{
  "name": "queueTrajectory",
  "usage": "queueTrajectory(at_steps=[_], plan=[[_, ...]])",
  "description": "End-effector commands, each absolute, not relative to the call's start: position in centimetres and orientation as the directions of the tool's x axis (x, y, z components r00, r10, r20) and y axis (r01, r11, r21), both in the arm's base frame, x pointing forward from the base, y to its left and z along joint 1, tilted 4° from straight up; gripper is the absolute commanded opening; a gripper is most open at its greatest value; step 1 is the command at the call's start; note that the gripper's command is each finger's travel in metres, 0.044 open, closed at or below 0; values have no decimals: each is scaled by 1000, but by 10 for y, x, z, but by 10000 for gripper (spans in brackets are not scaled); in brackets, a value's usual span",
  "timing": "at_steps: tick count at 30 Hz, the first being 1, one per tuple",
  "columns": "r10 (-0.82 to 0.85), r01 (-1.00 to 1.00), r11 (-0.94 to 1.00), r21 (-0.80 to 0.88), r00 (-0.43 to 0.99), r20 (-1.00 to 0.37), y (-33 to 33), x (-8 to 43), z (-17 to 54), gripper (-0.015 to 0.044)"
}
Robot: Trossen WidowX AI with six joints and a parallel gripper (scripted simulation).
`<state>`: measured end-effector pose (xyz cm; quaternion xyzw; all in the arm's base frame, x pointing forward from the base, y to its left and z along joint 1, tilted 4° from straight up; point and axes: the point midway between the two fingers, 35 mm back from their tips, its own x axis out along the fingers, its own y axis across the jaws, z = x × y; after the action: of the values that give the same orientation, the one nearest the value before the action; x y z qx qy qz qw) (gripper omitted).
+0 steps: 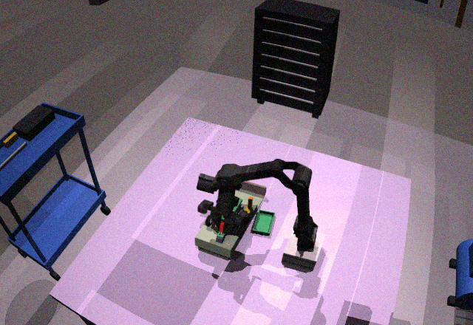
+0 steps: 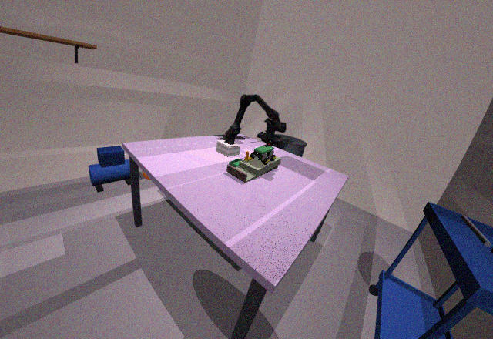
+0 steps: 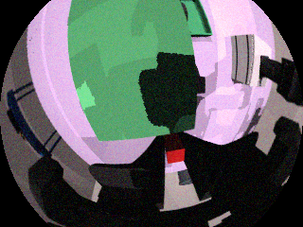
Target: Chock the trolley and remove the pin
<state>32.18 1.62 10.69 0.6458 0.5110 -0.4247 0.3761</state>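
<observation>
The green trolley (image 1: pixel 238 203) (image 2: pixel 264 151) (image 3: pixel 114 57) stands on the pale ramp (image 1: pixel 212 243) (image 2: pixel 259 172), partly hidden by the arm in the top view. The yellow chock (image 1: pixel 247 209) (image 2: pixel 247 156) stands upright at the trolley's downhill side, close to a near-side wheel; whether they touch cannot be told. My gripper (image 1: pixel 222 223) (image 2: pixel 269 143) (image 3: pixel 169 134) is at the uphill end, shut on the stop pin, whose red head (image 1: pixel 221 227) (image 3: pixel 175 156) shows between the fingers. The pin's lower end is hidden. The green tray (image 1: pixel 263 222) (image 2: pixel 235 162) (image 3: pixel 201 34) is empty.
The tray lies beside the ramp, between it and the arm's white base block (image 1: pixel 298 250) (image 2: pixel 227 148). The ramp's downhill end has a brown end board (image 1: pixel 253 188) (image 2: pixel 236 172). The trolley's roof is very close to the fingers in the wrist view.
</observation>
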Motion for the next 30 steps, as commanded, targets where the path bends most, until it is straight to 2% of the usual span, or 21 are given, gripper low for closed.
queueTrajectory(at_steps=[1, 30], plan=[[340, 979, -193, 60, 124, -932, 15, 321, 112, 0], [339, 979, -193, 60, 124, -932, 10, 319, 131, 0]])
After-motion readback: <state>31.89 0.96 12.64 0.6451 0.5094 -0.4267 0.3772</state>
